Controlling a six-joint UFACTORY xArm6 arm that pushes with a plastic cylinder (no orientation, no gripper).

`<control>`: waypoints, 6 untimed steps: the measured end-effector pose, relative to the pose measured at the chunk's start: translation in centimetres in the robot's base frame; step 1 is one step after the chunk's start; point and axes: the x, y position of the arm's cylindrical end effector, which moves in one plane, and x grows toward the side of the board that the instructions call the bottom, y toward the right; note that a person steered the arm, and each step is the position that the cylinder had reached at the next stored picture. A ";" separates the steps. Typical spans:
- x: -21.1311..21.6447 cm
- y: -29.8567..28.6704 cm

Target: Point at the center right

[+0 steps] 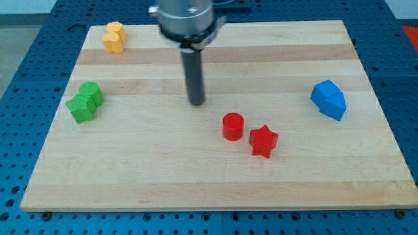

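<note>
My tip (197, 102) rests on the wooden board (215, 176) near its middle, slightly toward the view's top. A red cylinder (232, 126) stands just below and right of the tip, with a red star block (263, 141) close on its right. A blue block of two angular pieces (328, 99) sits at the view's centre right, far right of the tip. A green block pair (85, 102) lies at the left edge. A yellow block pair (114, 36) lies at the top left.
The board sits on a blue perforated table (19, 98) that shows around all its edges. The arm's grey housing (187, 18) hangs over the board's top middle.
</note>
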 end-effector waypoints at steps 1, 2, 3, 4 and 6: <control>-3.2 7.8; -6.0 16.0; -5.6 24.6; -3.2 29.9; 4.3 28.0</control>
